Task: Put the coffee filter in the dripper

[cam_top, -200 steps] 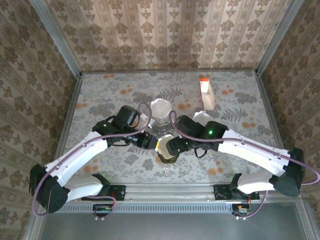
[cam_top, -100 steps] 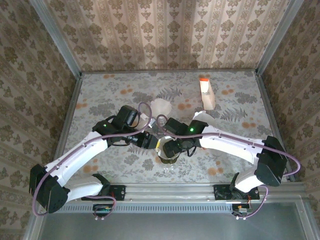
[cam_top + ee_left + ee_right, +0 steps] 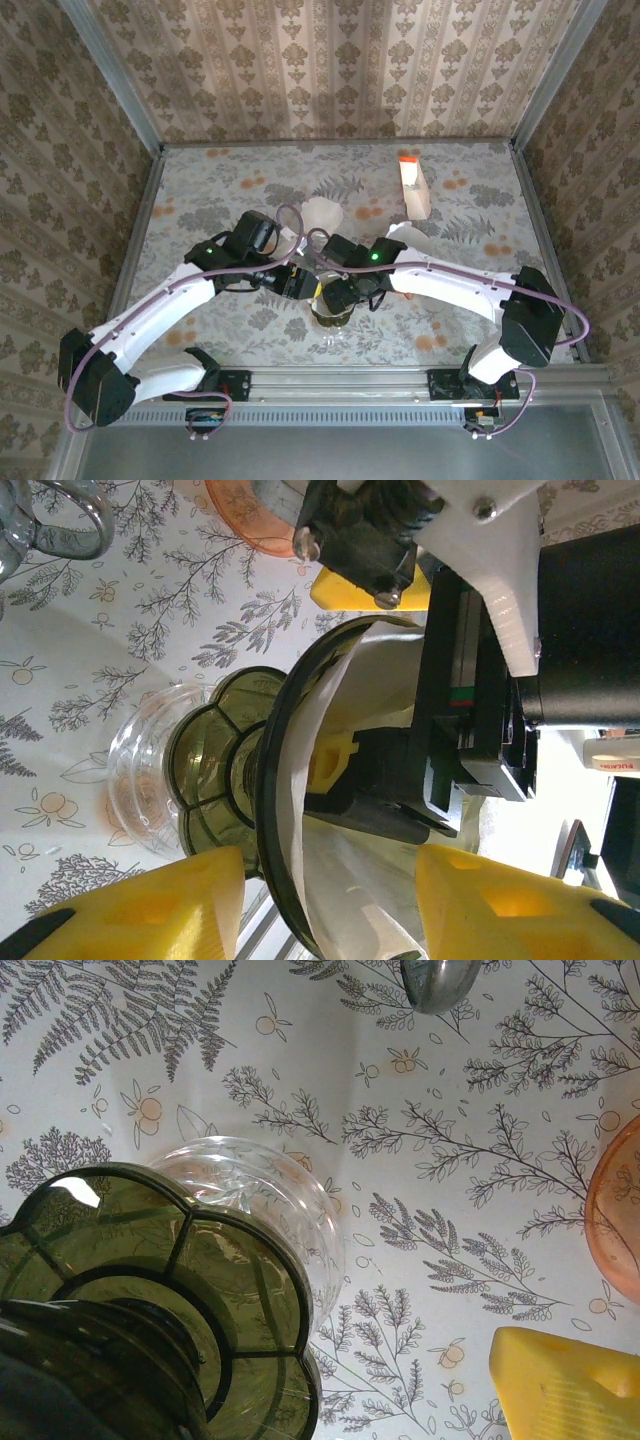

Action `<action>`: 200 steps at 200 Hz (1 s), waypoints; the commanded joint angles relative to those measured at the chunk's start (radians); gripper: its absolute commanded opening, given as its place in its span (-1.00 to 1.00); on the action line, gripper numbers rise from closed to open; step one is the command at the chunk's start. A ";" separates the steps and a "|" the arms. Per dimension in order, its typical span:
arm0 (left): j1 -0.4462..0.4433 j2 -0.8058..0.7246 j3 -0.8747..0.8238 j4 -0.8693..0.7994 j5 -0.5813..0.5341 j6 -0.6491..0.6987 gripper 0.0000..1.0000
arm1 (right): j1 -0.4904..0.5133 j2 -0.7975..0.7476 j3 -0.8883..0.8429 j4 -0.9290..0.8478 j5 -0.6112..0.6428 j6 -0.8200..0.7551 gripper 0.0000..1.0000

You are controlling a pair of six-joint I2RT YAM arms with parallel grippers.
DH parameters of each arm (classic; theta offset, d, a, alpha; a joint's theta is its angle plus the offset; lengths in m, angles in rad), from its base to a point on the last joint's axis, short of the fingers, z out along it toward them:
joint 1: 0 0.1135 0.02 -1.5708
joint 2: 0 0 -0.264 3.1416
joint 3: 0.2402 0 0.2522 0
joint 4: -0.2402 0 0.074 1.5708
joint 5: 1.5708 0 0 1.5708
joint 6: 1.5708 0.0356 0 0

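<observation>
Top external view: both white arms reach to the middle of the frame and meet over a smoky green translucent plastic coffee dripper (image 3: 335, 316) on the desk (image 3: 220, 180), which has a leaf-and-orange patterned cover.
Dripper: black-rimmed, it stands on a clear glass jug (image 3: 270, 1200). It sits at the centre of the left wrist view and at the lower left of the right wrist view.
Filter: the white paper coffee filter (image 3: 365, 695) lies inside the dripper's cone, lining it, with its edge just past the rim.
Left end effector (image 3: 325, 905): released. Its yellow fingers (image 3: 150, 905) stand apart along the bottom of the left wrist view, one on either side of the dripper's rim, and as far as I can see they clamp nothing.
Right end effector (image 3: 350, 675): spread wide with nothing gripped. In the left wrist view one yellow finger is down inside the filter and the other is outside the rim, near the top of the frame.
Right wrist view: one yellow finger shows at the lower right, apart from the jug.
Around: an orange translucent dish (image 3: 245, 515) lies at the upper middle of the left wrist view. A white carton with an orange top (image 3: 413, 188) stands at the upper right of the top view, well apart from the dripper.
</observation>
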 commanded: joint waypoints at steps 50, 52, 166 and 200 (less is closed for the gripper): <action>-0.011 -0.016 0.022 -0.087 -0.001 0.029 -0.16 | -0.001 0.030 0.009 -0.037 0.013 0.021 0.71; -0.012 -0.016 0.024 -0.091 -0.002 0.030 -0.16 | -0.001 0.030 0.009 -0.036 0.014 0.021 0.71; -0.016 -0.023 0.034 -0.122 -0.004 0.035 -0.80 | -0.001 0.024 0.005 -0.037 0.018 0.031 0.70; -0.017 -0.021 0.032 -0.111 -0.006 0.029 -0.79 | -0.001 0.021 0.000 -0.028 0.016 0.034 0.70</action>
